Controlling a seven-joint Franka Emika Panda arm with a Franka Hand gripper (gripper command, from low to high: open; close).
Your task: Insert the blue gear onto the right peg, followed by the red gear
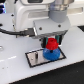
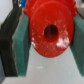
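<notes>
The small chunky red plastic gear [image 2: 49, 31] sits clamped between the teal finger pads [image 2: 23, 46], its hub hole showing. The gripper [image 1: 51, 41] grips it directly above the wide bright-blue plastic gear [image 1: 50, 54], on the black-framed grey plate [image 1: 36, 59] below the fingers.
</notes>
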